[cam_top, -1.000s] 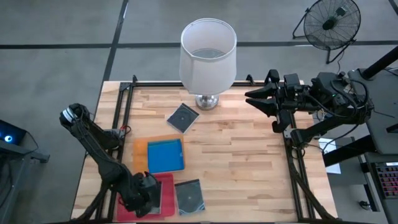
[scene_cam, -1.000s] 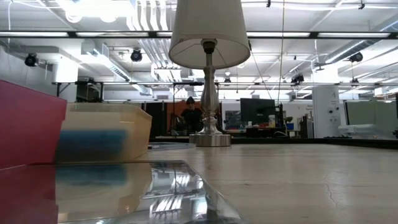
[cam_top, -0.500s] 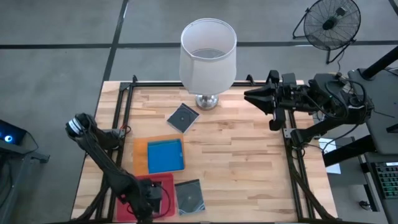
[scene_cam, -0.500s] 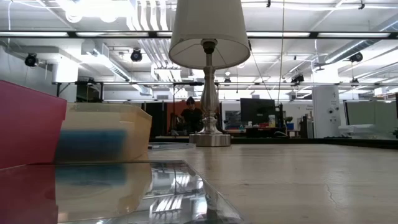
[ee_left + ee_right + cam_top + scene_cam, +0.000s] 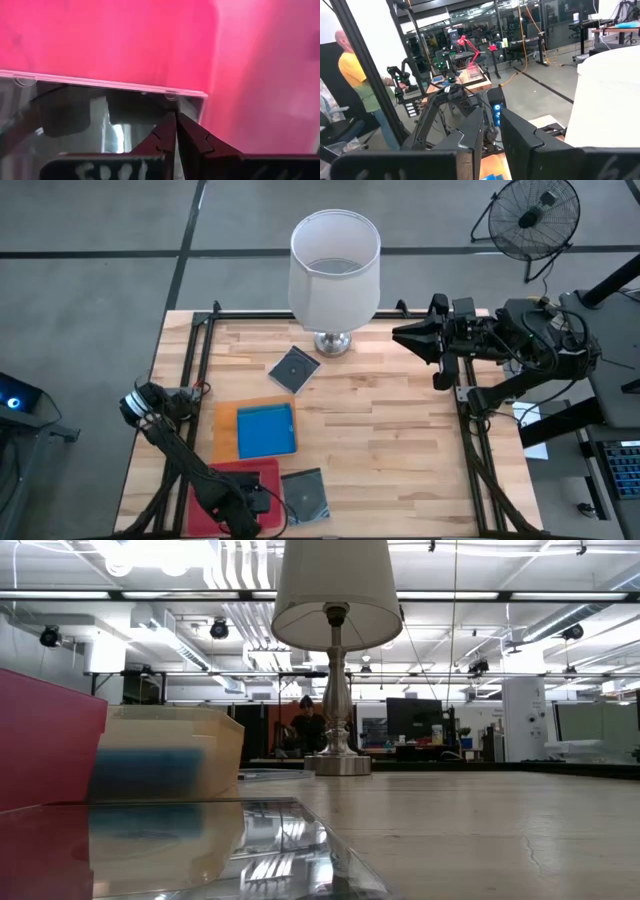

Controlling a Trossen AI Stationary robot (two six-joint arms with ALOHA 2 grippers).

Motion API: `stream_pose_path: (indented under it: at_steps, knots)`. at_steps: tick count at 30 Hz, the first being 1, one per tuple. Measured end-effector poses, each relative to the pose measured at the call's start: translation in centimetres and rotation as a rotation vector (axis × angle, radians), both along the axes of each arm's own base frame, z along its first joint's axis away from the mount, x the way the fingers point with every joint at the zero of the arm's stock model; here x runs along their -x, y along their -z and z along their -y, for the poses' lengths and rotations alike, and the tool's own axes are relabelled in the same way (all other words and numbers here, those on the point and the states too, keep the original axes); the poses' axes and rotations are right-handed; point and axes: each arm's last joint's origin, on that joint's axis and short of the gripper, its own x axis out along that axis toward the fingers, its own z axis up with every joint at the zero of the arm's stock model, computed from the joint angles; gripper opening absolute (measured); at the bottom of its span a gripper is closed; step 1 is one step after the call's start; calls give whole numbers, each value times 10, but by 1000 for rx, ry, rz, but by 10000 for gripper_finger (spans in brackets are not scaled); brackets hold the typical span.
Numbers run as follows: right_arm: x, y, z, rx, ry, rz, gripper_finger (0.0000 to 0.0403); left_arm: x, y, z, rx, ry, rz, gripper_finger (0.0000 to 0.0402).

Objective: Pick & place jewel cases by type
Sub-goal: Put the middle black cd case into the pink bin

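Left gripper point(image 5: 250, 502) down in the magenta tray point(image 5: 270, 472), fingers pressed together, empty, over a clear jewel case point(image 5: 100, 120). Right gripper point(image 5: 400, 334) parked beside the lamp point(image 5: 334, 260), narrow gap (holding nothing). Blue case point(image 5: 266, 429) lying in the orange tray point(image 5: 226, 420).

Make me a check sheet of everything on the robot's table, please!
Surface: wooden table, no spills seen.
Job's things: blue case in the orange tray; one dark case near the lamp; another dark case beside the pink tray; a clear case lying in the pink tray.
Clutter: lamp at the table's back edge.
Grippers: left hand shut, low over the pink tray; right hand slightly open, empty, raised at the table's right edge.
Cables: wires on the right arm's base, off the table.
Surroundings: fan; person in yellow far off.
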Motion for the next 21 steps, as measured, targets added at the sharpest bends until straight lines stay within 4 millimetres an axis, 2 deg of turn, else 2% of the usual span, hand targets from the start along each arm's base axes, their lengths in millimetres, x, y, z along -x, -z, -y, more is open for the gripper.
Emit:
stream_pose_path:
  at_steps: [9, 16, 21]
  knots:
    - [0, 1, 0, -10, -1, -10, 59, -9, 14, -6, -30, -26, -25, 0]
    - [0, 4, 0, -8, -1, -35, 59, -17, 14, -15, -58, -70, 1, 0]
    - [0, 4, 0, -7, -1, -35, 59, -23, 7, -14, -52, -60, 23, 0]
